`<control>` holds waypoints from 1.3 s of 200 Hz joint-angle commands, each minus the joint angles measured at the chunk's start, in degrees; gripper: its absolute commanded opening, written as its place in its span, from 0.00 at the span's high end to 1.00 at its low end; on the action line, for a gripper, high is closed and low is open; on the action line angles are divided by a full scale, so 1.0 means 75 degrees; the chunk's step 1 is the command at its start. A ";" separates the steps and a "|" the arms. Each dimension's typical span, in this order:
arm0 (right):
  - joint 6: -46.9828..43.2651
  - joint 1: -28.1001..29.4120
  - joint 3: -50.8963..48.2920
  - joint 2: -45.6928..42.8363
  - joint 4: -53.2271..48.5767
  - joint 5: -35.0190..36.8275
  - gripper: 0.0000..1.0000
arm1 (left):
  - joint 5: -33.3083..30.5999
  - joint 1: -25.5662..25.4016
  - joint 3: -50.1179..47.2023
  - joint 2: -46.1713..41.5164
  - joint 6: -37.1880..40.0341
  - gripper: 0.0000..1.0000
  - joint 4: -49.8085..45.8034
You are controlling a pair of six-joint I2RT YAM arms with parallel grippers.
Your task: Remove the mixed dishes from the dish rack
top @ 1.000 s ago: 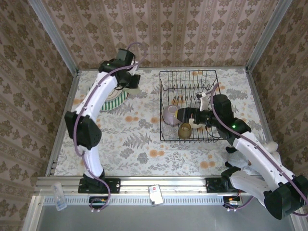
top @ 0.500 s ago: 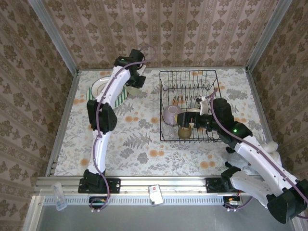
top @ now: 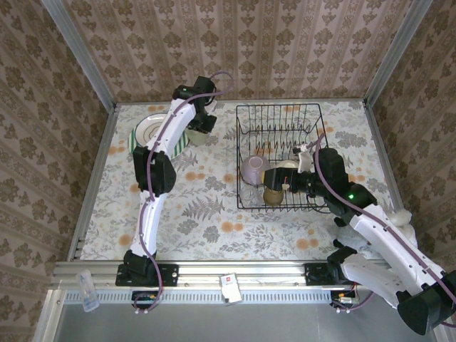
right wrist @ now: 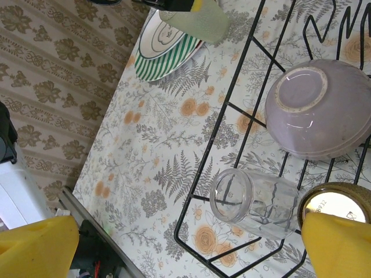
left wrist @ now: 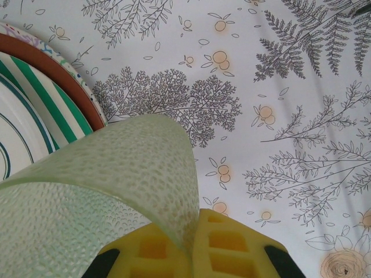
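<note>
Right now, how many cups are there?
3: pale-green textured cup in left claw; clear glass cup lying in black wire rack; amber cup beside it. More may be hidden.

Count on inspection:
- One dish rack [top: 238, 158]
- One lavender bowl [right wrist: 319, 110]
- One clear glass [right wrist: 255, 202]
- One amber cup [right wrist: 336, 204]
- One pale-green cup [left wrist: 98, 191]
- Stacked plates [top: 147, 132]: at least two, exact count unclear

Faint dark print shows on the bottom of the amber cup [right wrist: 331, 201], just beside the right gripper [right wrist: 185, 249]; it is too blurred to read.
</note>
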 commanded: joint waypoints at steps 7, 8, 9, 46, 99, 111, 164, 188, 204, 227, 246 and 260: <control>0.0136 0.0089 0.0049 0.0019 -0.0091 0.0114 0.00 | 0.0105 0.0006 0.0320 0.0226 0.0140 1.00 -0.0010; 0.0131 0.0092 0.0043 0.0015 -0.0096 0.0114 0.00 | 0.0108 0.0012 0.0321 0.0227 0.0140 1.00 -0.0010; 0.0135 0.0094 0.0046 0.0020 -0.0099 0.0114 0.00 | 0.0109 0.0016 0.0327 0.0233 0.0140 1.00 -0.0010; 0.0127 0.0122 0.0068 0.0045 -0.0115 0.0138 0.00 | 0.0193 -0.0016 0.0520 0.0388 0.0137 1.00 0.0013; 0.0127 0.0142 0.0049 0.0081 -0.0120 0.0173 0.00 | 0.0243 -0.0051 0.0532 0.0493 0.0143 0.94 0.0044; 0.0137 0.0142 0.0042 0.0102 -0.0098 0.0173 0.00 | 0.0256 -0.0051 0.0533 0.0497 0.0137 0.90 0.0057; 0.0124 0.0184 0.0091 0.0153 -0.0107 0.0196 0.00 | 0.0248 -0.0057 0.0761 0.0426 0.0197 0.67 0.0163; 0.0074 0.0192 0.0163 0.0153 -0.0210 0.0347 0.00 | 0.0216 -0.0063 0.1097 0.0363 0.0266 0.57 0.0124; 0.0035 0.0200 0.0194 0.0154 -0.0311 0.0473 0.00 | 0.0204 -0.0067 0.1130 0.0147 0.0304 0.47 0.0151; -0.0121 0.0201 0.0324 0.0174 -0.0580 0.0749 0.00 | 0.0205 -0.0063 0.1115 -0.0284 0.0362 0.34 0.0180; -0.0312 0.0202 0.0553 0.0243 -0.0921 0.1134 0.00 | 0.0130 -0.0062 0.1062 -0.0677 0.0386 0.22 0.0187; -0.0452 0.0209 0.0733 0.0347 -0.1289 0.1526 0.00 | 0.0040 -0.0064 0.0831 -0.1078 0.0351 0.14 0.0313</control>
